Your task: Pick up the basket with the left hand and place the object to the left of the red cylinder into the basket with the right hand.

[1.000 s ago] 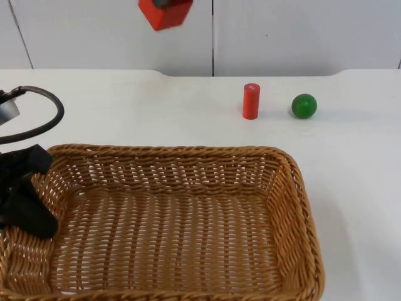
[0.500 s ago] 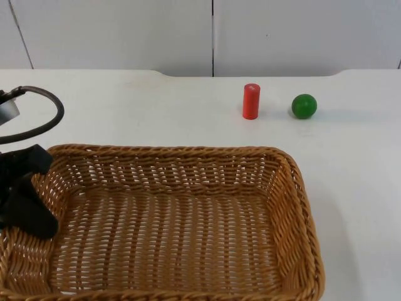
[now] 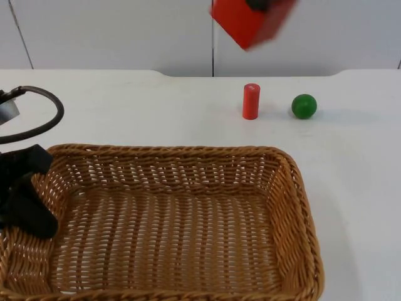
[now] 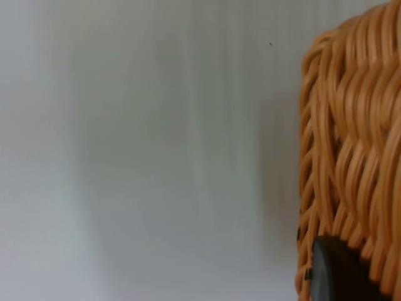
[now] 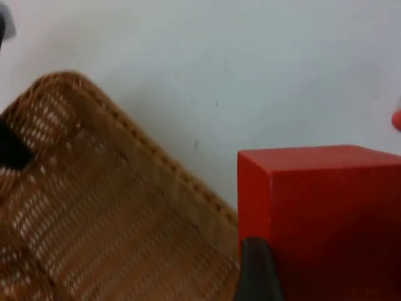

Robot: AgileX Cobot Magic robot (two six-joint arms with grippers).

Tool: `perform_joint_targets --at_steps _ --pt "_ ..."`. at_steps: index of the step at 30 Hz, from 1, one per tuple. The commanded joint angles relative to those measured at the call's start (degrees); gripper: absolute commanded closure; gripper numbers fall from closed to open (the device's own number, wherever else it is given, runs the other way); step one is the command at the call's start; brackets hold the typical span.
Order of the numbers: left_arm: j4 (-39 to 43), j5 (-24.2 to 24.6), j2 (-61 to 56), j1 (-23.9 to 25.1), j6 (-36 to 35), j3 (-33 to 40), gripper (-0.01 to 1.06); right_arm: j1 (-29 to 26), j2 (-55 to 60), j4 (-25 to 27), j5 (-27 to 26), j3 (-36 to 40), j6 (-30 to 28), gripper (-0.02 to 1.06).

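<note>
So the left gripper (image 3: pixel 25 210) is clamped onto the left wall of the wicker basket (image 3: pixel 182 219), one black finger sitting inside against the weave and the rest of the pincer outside it. From the left wrist view you can see the woven rim (image 4: pixel 351 144) right up against a black fingertip (image 4: pixel 338 273), with bare white table (image 4: pixel 144 157) off to the side of it, so that pincer is closed down on the basket wall and not letting go. The right gripper (image 3: pixel 258 5) is way up high by the grey partition wall (image 3: pixel 113 31), well apart from the left one, and it's got the red cube (image 3: pixel 250 22) pinched in its grip. In the right wrist view the red cube (image 5: pixel 326 219) sits right at the black fingertip (image 5: pixel 257 269), touching it, so the pincer is closed around the block about as wide as the block itself. Below and past that pincer the basket's corner (image 5: pixel 106 207) is visible on the table. The red cylinder (image 3: pixel 250 101) stands upright on the table pretty much under the right gripper, with the green ball (image 3: pixel 304 106) just beside it on the far side from the left gripper. Both sit beyond the basket's back rim, not touching it.
</note>
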Motion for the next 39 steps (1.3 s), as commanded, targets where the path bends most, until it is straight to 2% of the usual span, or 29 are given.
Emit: perform_joint_targets --at_steps 1,5,8,12,16,17,19,23,26,33,35,37,38,39 --pt "-1.4 0.9 -0.5 0.2 -0.3 0.1 1.05 0.3 -5.5 0.0 -4.7 7.8 0.3 1.05" --pt "-1.4 0.9 -0.5 0.2 -0.3 0.1 1.05 0.3 -10.1 0.0 -5.2 16.4 1.3 1.05" --pt "-1.4 0.9 -0.5 0.2 -0.3 0.1 1.05 0.8 -10.3 0.0 -4.6 17.7 1.9 1.05" --pt "-1.4 0.9 -0.5 0.2 -0.3 0.1 1.05 3.7 -8.6 -2.4 -4.1 17.6 3.5 1.05" --pt "-1.4 0.9 -0.5 0.2 -0.3 0.1 1.05 10.5 -3.3 -9.1 -3.5 17.6 7.3 1.05" --pt "-1.4 0.9 -0.5 0.2 -0.3 0.1 1.05 10.5 -3.3 -9.1 -3.5 17.6 7.3 1.05" --pt "-1.4 0.9 -0.5 0.2 -0.3 0.1 1.05 12.7 -0.6 -13.1 -3.6 17.6 10.5 1.05" --pt "-1.4 0.9 -0.5 0.2 -0.3 0.1 1.05 14.4 3.1 -16.4 -5.4 17.6 12.4 1.05" --pt "-1.4 0.9 -0.5 0.2 -0.3 0.1 1.05 14.4 6.4 -16.3 -10.1 17.6 12.4 1.05" --pt "-1.4 0.9 -0.5 0.2 -0.3 0.1 1.05 14.4 10.1 -16.3 -14.0 17.6 12.4 1.05" --pt "-1.4 0.9 -0.5 0.2 -0.3 0.1 1.05 14.4 12.1 -16.3 -14.2 17.6 12.0 1.01" --pt "-1.4 0.9 -0.5 0.2 -0.3 0.1 1.05 14.4 13.2 -16.3 -14.2 17.6 12.0 0.91" --pt "-1.4 0.9 -0.5 0.2 -0.3 0.1 1.05 14.4 13.2 -16.3 -14.2 17.6 12.0 0.91" --pt "-1.5 0.9 -0.5 0.2 -0.3 0.1 1.05 14.4 13.4 -16.3 -14.2 17.6 12.0 0.83"
